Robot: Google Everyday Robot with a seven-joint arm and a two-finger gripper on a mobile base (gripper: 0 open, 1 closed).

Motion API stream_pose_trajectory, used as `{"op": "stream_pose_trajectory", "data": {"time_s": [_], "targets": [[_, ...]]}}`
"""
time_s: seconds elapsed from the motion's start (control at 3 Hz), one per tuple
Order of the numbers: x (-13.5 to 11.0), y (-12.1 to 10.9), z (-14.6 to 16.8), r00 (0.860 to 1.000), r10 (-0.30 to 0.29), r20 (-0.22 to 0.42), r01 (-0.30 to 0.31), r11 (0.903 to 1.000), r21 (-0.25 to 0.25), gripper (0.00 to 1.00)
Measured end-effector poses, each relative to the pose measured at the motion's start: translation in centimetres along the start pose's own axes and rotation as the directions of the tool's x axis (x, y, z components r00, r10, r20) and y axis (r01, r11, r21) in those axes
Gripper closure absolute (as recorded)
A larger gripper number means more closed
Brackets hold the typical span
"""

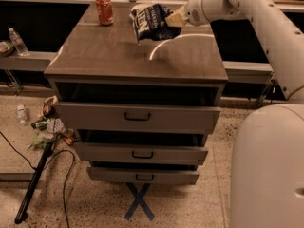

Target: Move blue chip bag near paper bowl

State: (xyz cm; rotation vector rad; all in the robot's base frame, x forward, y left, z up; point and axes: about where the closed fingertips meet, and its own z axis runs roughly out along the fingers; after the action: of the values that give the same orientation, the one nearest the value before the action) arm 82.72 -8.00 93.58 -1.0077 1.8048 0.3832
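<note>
The blue chip bag (151, 22) is crinkled, dark navy with white lettering, and hangs tilted above the back of the grey cabinet top (118, 56). My gripper (173, 20) comes in from the right on the white arm and is shut on the bag's right edge. The bag is off the surface and my arm casts a curved reflection below it. The paper bowl is hidden behind the raised bag at the back of the top.
An orange-red soda can (104, 8) stands at the back left of the cabinet top. Three drawers (137, 118) are pulled slightly out. A water bottle (18, 42), litter (47, 125) and a black cable lie at the left. My white base (270, 165) fills the right.
</note>
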Motion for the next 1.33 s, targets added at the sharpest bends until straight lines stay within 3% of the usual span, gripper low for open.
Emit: {"op": "stream_pose_trajectory", "data": {"time_s": [0.33,0.67,1.0,1.33], "targets": [[-0.6,-3.1,0.0,1.000,0.003,0.008,-0.004,0.9949,0.101,1.00],[-0.6,-5.7,1.8,1.000,0.011,0.002,-0.011,0.9851,0.171,0.97],[0.3,-6.3,4.1,0.999,0.029,-0.017,-0.026,0.9861,0.164,0.85],[1.1,-6.2,5.7,0.999,0.042,-0.030,-0.037,0.9885,0.147,0.62]]}}
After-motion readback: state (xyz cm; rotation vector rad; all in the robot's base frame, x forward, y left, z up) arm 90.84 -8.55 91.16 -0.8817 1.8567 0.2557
